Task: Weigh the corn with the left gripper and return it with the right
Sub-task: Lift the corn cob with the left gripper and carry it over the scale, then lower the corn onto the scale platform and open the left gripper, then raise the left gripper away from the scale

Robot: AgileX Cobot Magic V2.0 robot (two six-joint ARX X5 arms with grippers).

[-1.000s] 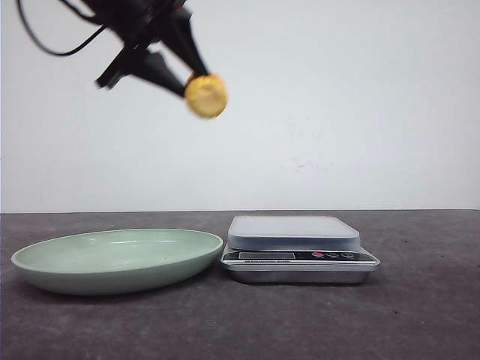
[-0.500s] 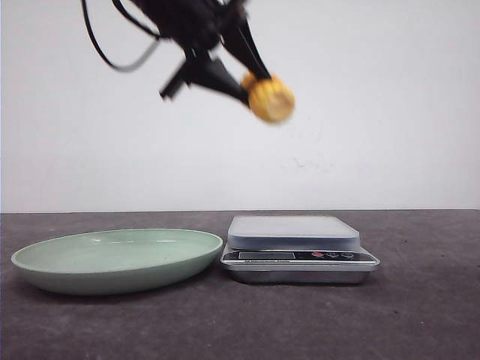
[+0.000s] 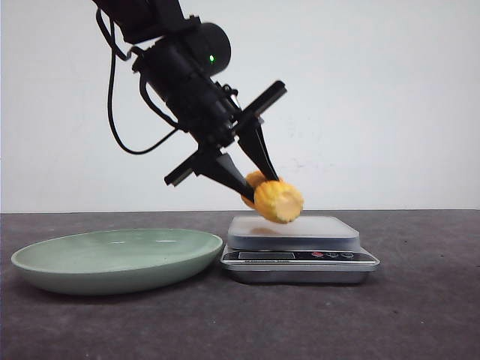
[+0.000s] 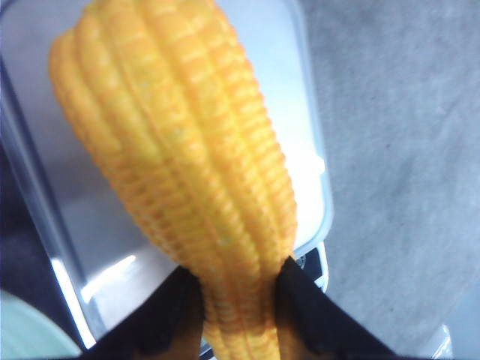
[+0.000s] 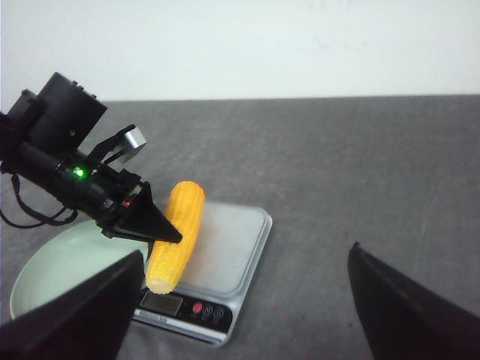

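The yellow corn (image 3: 278, 201) hangs tilted just over the left part of the scale (image 3: 324, 229), its cut end toward the camera. I cannot tell whether it touches the platform. My left gripper (image 3: 257, 185) is shut on it, a black finger on each side. In the left wrist view the corn (image 4: 187, 150) fills the frame above the scale's platform (image 4: 301, 112), pinched in the left gripper (image 4: 240, 289). From the right wrist view the corn (image 5: 176, 236) overhangs the scale (image 5: 234, 241) near its display. My right gripper (image 5: 244, 255) stands open and holds nothing.
A shallow pale green plate (image 3: 112, 262) lies left of the scale on the dark grey table, also seen as the plate (image 5: 52, 266) in the right wrist view. A white wall stands behind.
My left arm has carried the corn rightward and down, from high above the plate to just over the scale's platform. Plate and scale have not moved.
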